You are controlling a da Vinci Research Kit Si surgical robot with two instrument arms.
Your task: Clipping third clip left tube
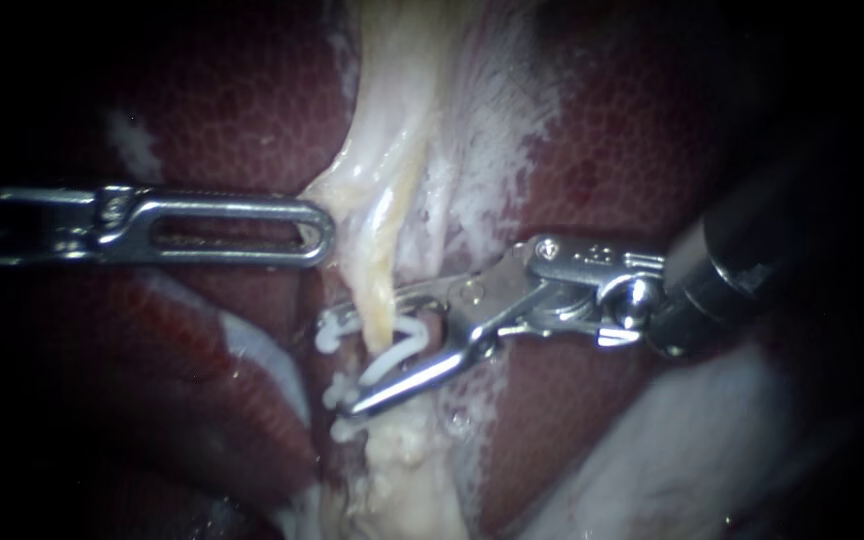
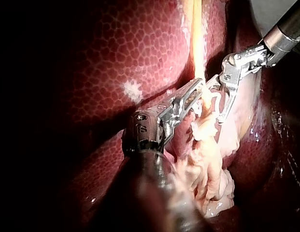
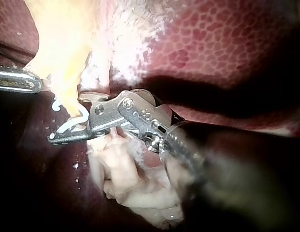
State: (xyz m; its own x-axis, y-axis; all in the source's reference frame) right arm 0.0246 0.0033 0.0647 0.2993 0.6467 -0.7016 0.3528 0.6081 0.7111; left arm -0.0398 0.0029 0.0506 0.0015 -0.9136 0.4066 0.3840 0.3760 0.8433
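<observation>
1. Nearly home, endoscope view: the right instrument point(image 1: 352, 362) enters from 3 o'clock. Its pincer is spread wide yet grips a white clip point(image 1: 400, 348) by both legs. The open clip straddles the pale tube point(image 1: 380, 290), which runs from 12 to 6 o'clock over the liver point(image 1: 252, 110). Small white pieces, seemingly clips already seated, sit on the tube just toward 6 o'clock of the pincer; their number is unclear. The left instrument point(image 1: 317, 235) reaches in from 9 o'clock, its tip touching tissue at the tube's edge. Whether its pincer grips anything cannot be told.

2. Left wrist view: the left instrument point(image 2: 200, 88) lies with its tip against the tube point(image 2: 198, 43). The right instrument point(image 2: 213, 104) is directly ahead of it, its pincer set across the same tube. The clip point(image 2: 215, 98) shows curved and unlatched.

3. Right wrist view: the right instrument point(image 3: 67, 118) carries the clip point(image 3: 75, 123) with the tube point(image 3: 67, 72) passing between the clip's legs. The left instrument point(image 3: 36, 83) sits just beside the tube on the far side. On this evidence, positioning looks complete. Still to come are squeezing the clip shut on the tube and letting it go.
</observation>
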